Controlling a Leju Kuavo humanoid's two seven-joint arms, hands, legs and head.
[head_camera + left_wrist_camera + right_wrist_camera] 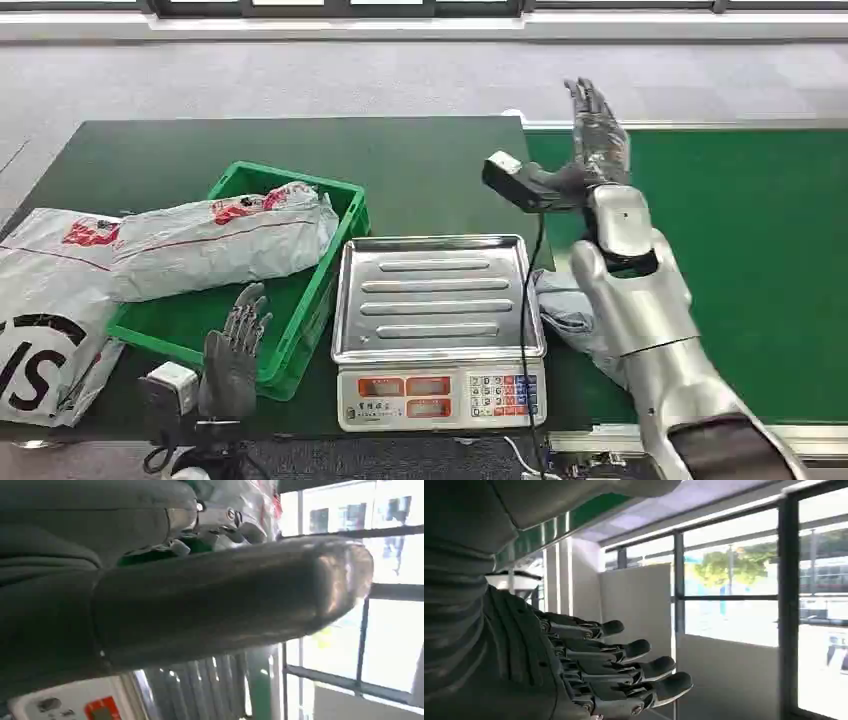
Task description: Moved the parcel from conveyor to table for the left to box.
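One grey crumpled parcel (572, 312) beside scale (440, 330)

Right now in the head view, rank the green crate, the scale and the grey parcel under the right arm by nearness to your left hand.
1. Green crate: the left hand is at its near rim.
2. Scale: right of the crate, mid-table.
3. Grey parcel: farthest, beyond the scale, under the right arm.
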